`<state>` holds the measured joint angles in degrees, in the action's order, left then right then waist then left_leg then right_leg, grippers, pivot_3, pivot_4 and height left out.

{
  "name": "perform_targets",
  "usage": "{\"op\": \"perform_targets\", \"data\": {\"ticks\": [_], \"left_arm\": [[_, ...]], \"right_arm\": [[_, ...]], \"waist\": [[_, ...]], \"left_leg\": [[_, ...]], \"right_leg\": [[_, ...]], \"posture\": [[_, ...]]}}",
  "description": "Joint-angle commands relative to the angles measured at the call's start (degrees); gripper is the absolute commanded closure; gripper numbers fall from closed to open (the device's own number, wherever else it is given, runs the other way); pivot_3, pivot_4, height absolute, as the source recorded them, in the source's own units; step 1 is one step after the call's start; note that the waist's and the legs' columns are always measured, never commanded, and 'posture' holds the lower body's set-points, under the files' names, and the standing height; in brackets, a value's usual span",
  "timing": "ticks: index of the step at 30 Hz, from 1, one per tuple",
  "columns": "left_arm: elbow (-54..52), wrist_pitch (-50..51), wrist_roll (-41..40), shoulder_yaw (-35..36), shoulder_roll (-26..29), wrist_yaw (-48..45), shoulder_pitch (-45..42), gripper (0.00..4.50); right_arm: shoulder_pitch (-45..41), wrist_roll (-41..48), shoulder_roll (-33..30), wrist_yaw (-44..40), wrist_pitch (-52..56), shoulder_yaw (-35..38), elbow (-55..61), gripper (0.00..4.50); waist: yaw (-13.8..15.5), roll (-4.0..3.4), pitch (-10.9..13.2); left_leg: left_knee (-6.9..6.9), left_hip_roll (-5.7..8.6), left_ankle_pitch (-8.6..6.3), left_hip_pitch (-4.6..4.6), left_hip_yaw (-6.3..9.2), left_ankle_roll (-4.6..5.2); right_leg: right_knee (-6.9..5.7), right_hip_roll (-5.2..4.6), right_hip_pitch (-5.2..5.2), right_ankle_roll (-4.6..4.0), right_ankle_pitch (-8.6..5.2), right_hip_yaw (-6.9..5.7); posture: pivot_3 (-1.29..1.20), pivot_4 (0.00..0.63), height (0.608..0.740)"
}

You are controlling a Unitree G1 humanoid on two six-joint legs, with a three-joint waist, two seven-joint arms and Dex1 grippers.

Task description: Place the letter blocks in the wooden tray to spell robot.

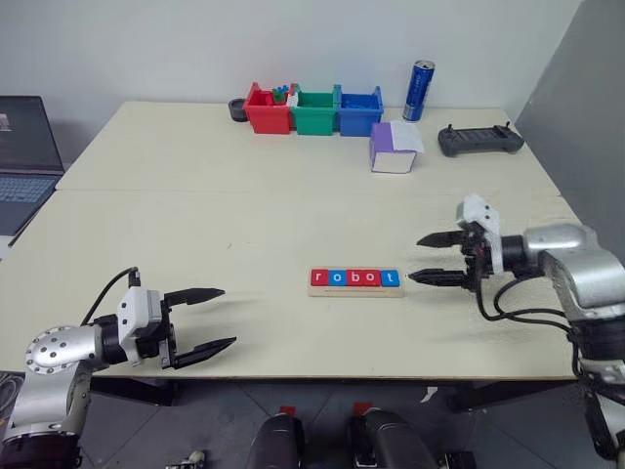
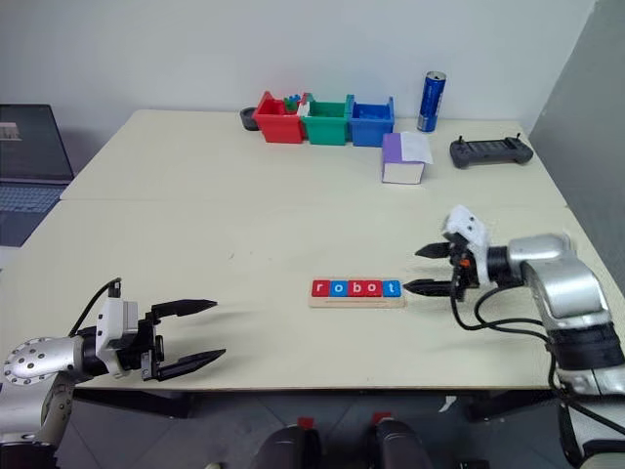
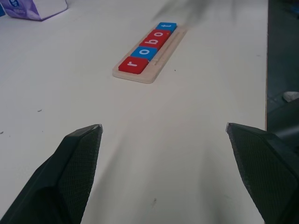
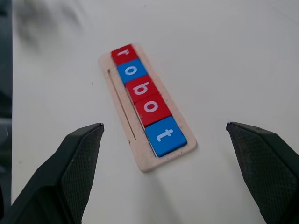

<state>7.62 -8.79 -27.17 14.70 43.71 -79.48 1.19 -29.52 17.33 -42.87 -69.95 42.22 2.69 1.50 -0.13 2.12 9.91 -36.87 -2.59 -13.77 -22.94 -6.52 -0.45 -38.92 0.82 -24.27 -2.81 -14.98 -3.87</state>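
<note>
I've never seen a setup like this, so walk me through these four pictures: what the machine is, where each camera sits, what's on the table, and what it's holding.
This is a humanoid robot with two arms, each ending in a gripper of two black fingers. Two pictures come from a stereo camera on its head, looking down over the table. The other two come from cameras on its wrists, looking out along the fingers.

Near the front edge lies the wooden tray with five letter blocks in a row, red and blue, reading "robot".

At the back stand red, green and blue bins, a blue can, a purple-and-white box and a dark handheld controller. A laptop sits off to the left.

The left gripper and right gripper are both open and hold nothing; the right one is just beside the tray's "t" end.
</note>
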Motion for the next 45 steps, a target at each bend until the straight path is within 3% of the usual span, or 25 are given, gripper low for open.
{"op": "perform_targets", "data": {"ticks": [1,6,11,12,15,25,45], "left_arm": [[-0.59,-0.17,-1.00,1.14,0.79,-0.18,-0.31,0.00],[0.75,-0.14,-0.36,-0.55,0.10,-0.65,-2.49,0.00],[1.65,-0.27,-0.25,-1.44,-0.10,-0.98,-4.23,0.00],[1.85,-0.33,-0.24,-1.43,-0.02,-1.08,-4.35,0.00],[2.14,-0.51,-0.19,-1.30,0.06,-1.35,-4.34,0.00],[0.95,-0.21,-0.30,-1.57,-0.26,-1.06,-3.52,0.00],[-0.62,0.01,-0.68,-0.50,0.19,0.16,-1.36,0.00]], "right_arm": [[4.41,2.06,-2.59,2.39,0.91,3.00,6.48,0.03],[4.61,-4.19,-1.33,6.77,-6.54,-4.35,2.17,0.03],[0.91,-4.55,0.85,6.86,-8.73,-7.57,-1.89,0.03],[0.55,-4.67,0.93,6.85,-9.08,-7.86,-2.57,0.20],[0.13,-4.54,0.93,6.43,-9.89,-8.48,-3.96,0.92],[-4.26,-6.99,3.28,5.46,-15.35,-12.45,-11.59,4.48],[-6.71,-9.03,6.65,3.30,-16.55,-16.22,-15.53,4.48]], "waist": [[0.00,0.01,0.00],[-0.42,0.00,0.00],[-0.22,0.00,0.00],[-0.19,0.00,0.00],[-0.09,0.01,0.00],[-0.20,0.00,0.00],[-0.18,0.00,0.00]], "left_leg": [[0.00,-0.01,0.00,0.01,0.01,0.00],[0.04,-0.05,0.00,0.06,-0.01,0.00],[0.01,-0.03,0.01,0.02,-0.01,0.00],[0.02,-0.02,0.00,0.01,-0.01,0.00],[0.04,-0.01,-0.01,-0.02,-0.01,-0.01],[0.01,-0.03,-0.01,0.02,-0.01,-0.01],[0.01,-0.03,-0.01,0.02,-0.01,-0.01]], "right_leg": [[0.00,0.00,0.00,0.00,-0.01,-0.01],[-0.03,0.06,-0.02,0.00,-0.02,-0.01],[-0.04,0.07,-0.02,0.00,-0.01,0.00],[-0.03,0.07,-0.02,0.00,-0.01,0.00],[0.05,0.07,-0.01,0.00,-0.02,0.01],[-0.02,0.07,-0.01,0.00,-0.01,0.00],[-0.02,0.07,-0.01,0.00,-0.01,0.01]], "posture": [[0.00,0.150,0.740],[0.00,0.150,0.740],[0.00,0.150,0.740],[0.00,0.150,0.740],[0.00,0.150,0.740],[0.00,0.150,0.740],[0.00,0.150,0.740]]}}
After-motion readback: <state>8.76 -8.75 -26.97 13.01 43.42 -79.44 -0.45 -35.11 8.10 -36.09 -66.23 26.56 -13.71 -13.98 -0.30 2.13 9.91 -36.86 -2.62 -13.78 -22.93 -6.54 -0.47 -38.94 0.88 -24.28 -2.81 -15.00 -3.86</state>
